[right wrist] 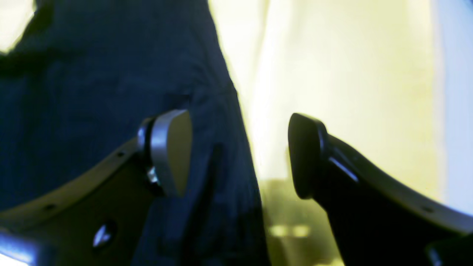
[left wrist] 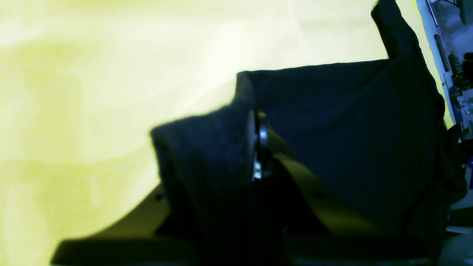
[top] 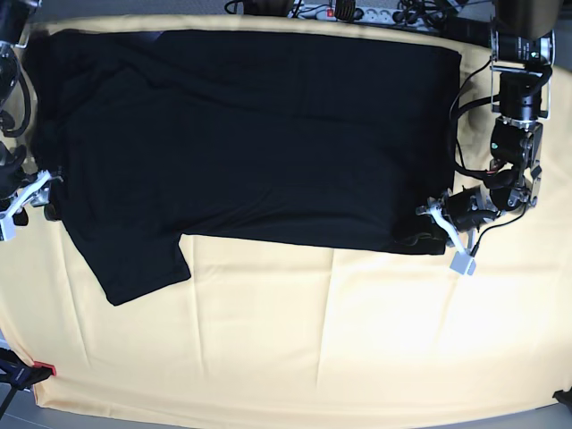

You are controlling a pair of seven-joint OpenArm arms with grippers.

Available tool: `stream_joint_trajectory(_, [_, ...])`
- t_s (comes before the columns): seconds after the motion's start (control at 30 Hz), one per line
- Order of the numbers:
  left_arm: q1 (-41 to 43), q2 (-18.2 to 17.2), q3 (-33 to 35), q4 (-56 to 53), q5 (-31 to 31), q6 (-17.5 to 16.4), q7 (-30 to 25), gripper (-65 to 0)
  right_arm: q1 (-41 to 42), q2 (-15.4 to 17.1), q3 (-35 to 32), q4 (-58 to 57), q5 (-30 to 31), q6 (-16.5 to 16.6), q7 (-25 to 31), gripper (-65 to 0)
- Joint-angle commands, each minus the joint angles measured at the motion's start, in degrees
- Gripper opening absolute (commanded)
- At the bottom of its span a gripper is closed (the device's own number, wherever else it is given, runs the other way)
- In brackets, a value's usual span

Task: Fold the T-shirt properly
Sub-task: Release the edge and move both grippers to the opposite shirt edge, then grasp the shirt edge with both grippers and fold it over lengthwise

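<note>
The black T-shirt [top: 250, 125] lies spread with its plain side up on the yellow table cover [top: 313, 340]; no print shows. One sleeve [top: 134, 264] sticks out at the front left. My left gripper [top: 431, 217] is at the shirt's front right corner. In the left wrist view it [left wrist: 258, 147] is shut on a fold of the black cloth [left wrist: 207, 159], held a little off the cover. My right gripper [top: 43, 186] is at the shirt's left edge. In the right wrist view it [right wrist: 238, 155] is open, with one finger [right wrist: 170, 151] over the cloth [right wrist: 92, 92] and the other over bare cover.
A power strip and cables [top: 349, 11] lie along the table's back edge. A black clamp with a red tip [top: 31, 371] sits at the front left corner. The front half of the yellow cover is wrinkled.
</note>
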Motion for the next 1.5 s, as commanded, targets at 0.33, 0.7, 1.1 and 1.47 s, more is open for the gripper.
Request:
stream_joint_trajectory(0.33, [-1.0, -1.1, -0.4, 0.4, 0.5, 0.8, 0.0, -65.0, 24.0, 0.5, 0.5, -42.3, 14.9, 9.2, -7.1, -22.3])
stream_joint_trajectory(0.7, [-1.0, -1.1, -0.4, 0.4, 0.6, 0.5, -0.1, -65.0, 25.0, -4.1, 0.5, -45.1, 22.3, 12.1, -13.4, -39.5])
stream_joint_trajectory(1.1, [-6.9, -0.9, -0.4, 0.3, 3.6, -2.1, -6.5, -65.0, 32.5, -0.8, -0.6, -44.9, 21.1, 12.1, -11.4, -65.0])
stream_joint_trajectory(1.47, [-12.5, 0.9, -0.4, 0.4, 9.5, -8.2, -10.1, -65.0, 37.6, -1.0, -16.9, -41.6, 15.0, 12.1, -7.6, -65.0])
